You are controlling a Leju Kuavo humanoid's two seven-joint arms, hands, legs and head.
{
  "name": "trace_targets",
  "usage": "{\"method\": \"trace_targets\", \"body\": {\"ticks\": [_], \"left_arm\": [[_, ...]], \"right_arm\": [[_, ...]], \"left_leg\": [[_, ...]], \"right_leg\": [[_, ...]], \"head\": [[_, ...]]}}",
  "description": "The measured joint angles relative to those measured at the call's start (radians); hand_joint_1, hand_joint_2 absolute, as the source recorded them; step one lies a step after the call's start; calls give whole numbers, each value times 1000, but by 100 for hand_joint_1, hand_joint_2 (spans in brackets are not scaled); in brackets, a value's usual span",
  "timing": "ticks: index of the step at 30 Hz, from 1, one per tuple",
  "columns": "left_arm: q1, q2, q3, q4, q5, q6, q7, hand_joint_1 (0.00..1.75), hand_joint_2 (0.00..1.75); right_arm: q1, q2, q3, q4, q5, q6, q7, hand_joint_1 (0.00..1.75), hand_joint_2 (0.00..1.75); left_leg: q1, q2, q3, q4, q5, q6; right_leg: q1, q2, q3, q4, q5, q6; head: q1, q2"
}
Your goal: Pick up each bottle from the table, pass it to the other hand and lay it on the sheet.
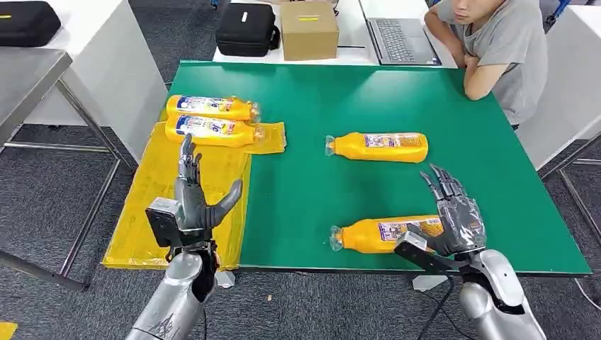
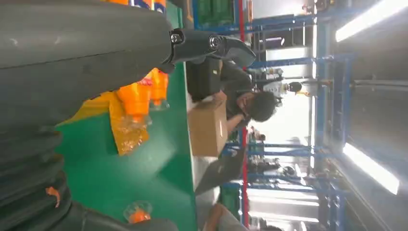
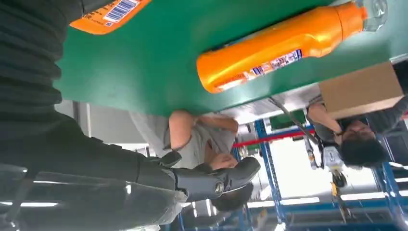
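Two orange bottles [image 1: 210,108] [image 1: 211,130] lie side by side on the far end of the yellow sheet [image 1: 149,212], their necks [image 2: 137,101] also seen from the left wrist. Another orange bottle [image 1: 379,147] [image 3: 284,43] lies on the green table [image 1: 319,191] at mid-right. A further orange bottle [image 1: 383,234] lies near the front edge. My right hand [image 1: 453,212] is open, fingers spread, right at that near bottle's base end; whether it touches is unclear. My left hand [image 1: 195,198] is open and upright above the sheet, holding nothing.
A person in a grey shirt [image 1: 496,49] leans on the table's far right corner. Behind the table sit a cardboard box [image 1: 309,30], a black case [image 1: 246,30] and a laptop [image 1: 400,32]. A grey side table [image 1: 28,78] stands at left.
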Motion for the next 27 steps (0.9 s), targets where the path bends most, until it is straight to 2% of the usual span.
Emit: {"method": "trace_targets", "body": {"ticks": [6,9,13,19,23,27], "left_arm": [[-44,0,2,26,18,-16,0,0,175],[-56,0,2,36,19,-16,0,0,175],[-72,0,2,50,27,-21,0,0,175],[-107,0,2,90,28,-26,0,0,175],[-122,0,2,110,29,-26,0,0,175],[-135,-3,3,132,37,-30,0,0,175]], "right_arm": [[5,-24,-42,-66,-232,220,11,0,175],[6,-37,-58,-89,-248,237,13,0,175],[12,-63,-68,-114,-300,317,28,0,175],[35,-169,-95,-168,-344,469,105,0,175],[63,-237,-119,-215,-368,525,119,0,175],[12,-295,-111,-217,-378,611,136,0,175]], "left_leg": [[0,0,0,0,0,0],[0,0,0,0,0,0],[0,0,0,0,0,0],[-1,-1,0,0,0,0],[-1,0,-1,0,0,1],[-1,1,-1,0,0,1]], "right_leg": [[0,0,0,0,0,0],[0,0,0,0,0,0],[0,0,0,0,0,0],[-1,-1,0,0,0,0],[-1,0,0,0,0,1],[-1,0,0,0,1,1]], "head": [[0,0],[0,0],[0,0],[0,0],[-1,0],[-1,0]]}}
